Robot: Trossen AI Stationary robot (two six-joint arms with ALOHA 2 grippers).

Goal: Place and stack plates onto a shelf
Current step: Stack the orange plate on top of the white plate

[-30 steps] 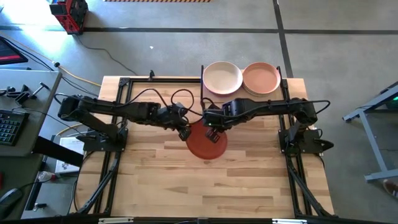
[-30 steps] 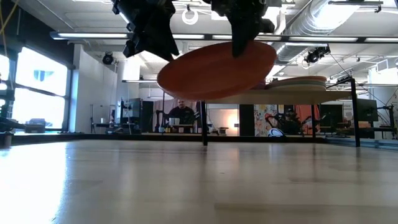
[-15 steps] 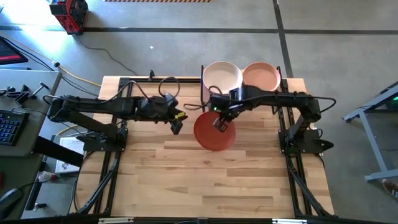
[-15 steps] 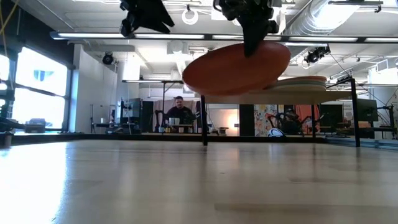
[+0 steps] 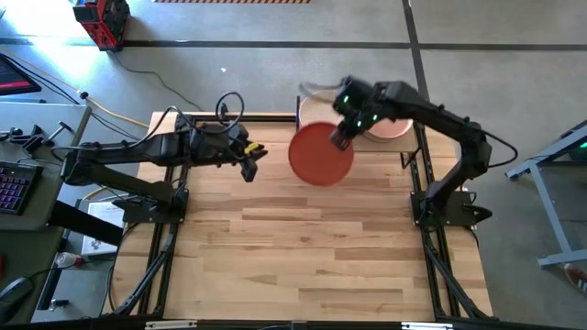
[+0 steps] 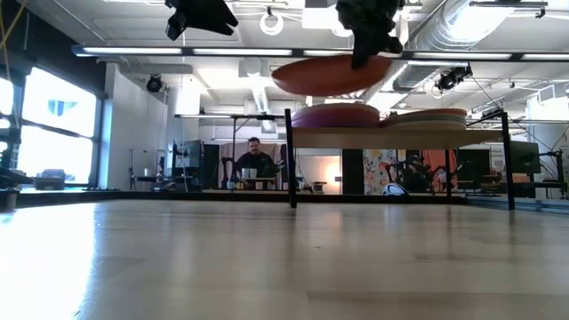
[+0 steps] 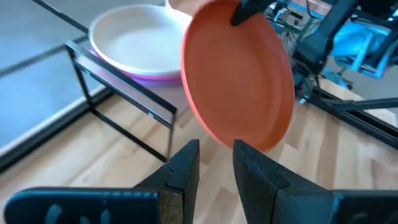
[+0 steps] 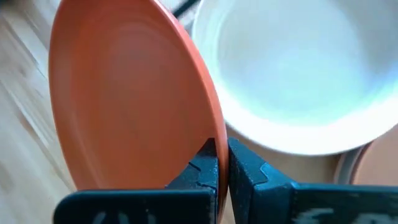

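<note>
Orange-red plate (image 5: 321, 154) hangs in the air at the shelf's near-left corner, pinched by its rim in the right claw (image 5: 341, 137). In the right wrist view the two dark fingers (image 8: 214, 163) are pressed together on the plate's edge, with the plate reaching out ahead of them. The right arm rises from its base at the tabletop's right side, bends at a raised elbow and stretches leftward over the shelf (image 6: 391, 135), its wrist turned down toward the plate. From the low view the plate sits nearly level, above the stack on the shelf and clear of it.

On the shelf's left half stands a stack with an off-white plate (image 7: 138, 40) on top and a purple plate (image 6: 335, 115) showing beneath it. A peach plate (image 5: 393, 126) tops the stack on the right half; the right arm covers much of it, so how many lie under it is hard to say.

Left arm is stretched high above the left part of the tabletop (image 5: 312, 257), its forearm pointing toward the shelf. The left claw (image 5: 249, 160) is empty, its fingers slightly spread, and it hovers well apart from the orange-red plate, facing it.
</note>
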